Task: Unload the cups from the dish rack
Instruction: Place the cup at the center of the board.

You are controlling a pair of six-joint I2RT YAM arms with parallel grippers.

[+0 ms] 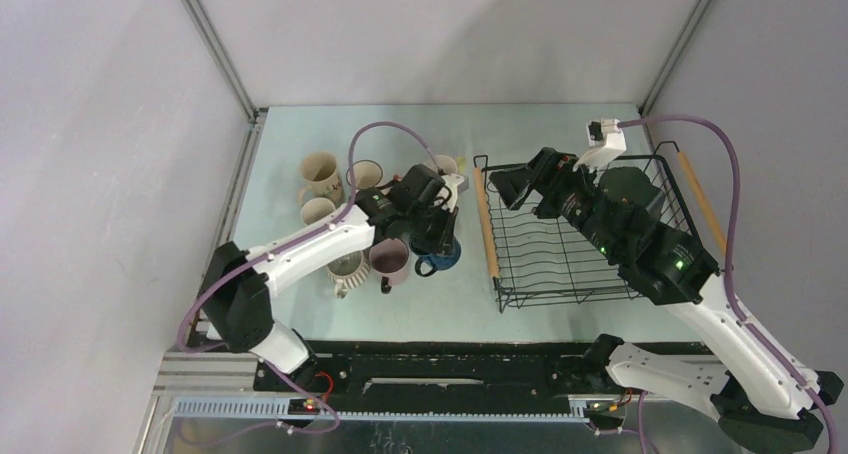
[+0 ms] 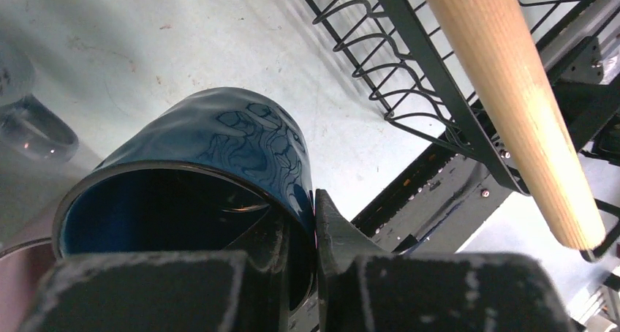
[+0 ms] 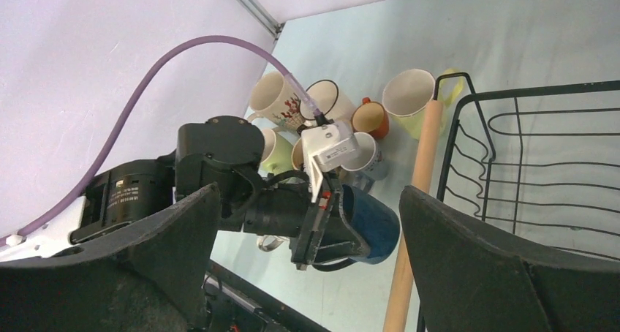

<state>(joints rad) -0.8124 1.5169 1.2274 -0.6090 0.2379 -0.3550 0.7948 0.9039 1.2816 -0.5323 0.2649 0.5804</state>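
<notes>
My left gripper (image 2: 311,204) is shut on the rim of a dark blue cup (image 2: 219,149), one finger inside and one outside. The cup hangs tilted just left of the dish rack (image 1: 580,239), beside a mauve cup (image 1: 389,259). In the right wrist view the blue cup (image 3: 373,226) shows low over the table. Several other cups stand grouped on the table: cream (image 1: 322,174), pale yellow (image 3: 409,91), orange-red (image 3: 371,118), ribbed (image 1: 347,271). My right gripper (image 1: 510,189) is open over the rack's left end, holding nothing. A dark rounded shape (image 1: 625,186) over the rack is part of the right arm.
The rack's left wooden rod handle (image 1: 486,224) lies between the cups and the wire basket, and shows close by in the left wrist view as a pale rod (image 2: 504,91). A second rod (image 1: 703,204) runs along the rack's right side. Grey walls enclose the table.
</notes>
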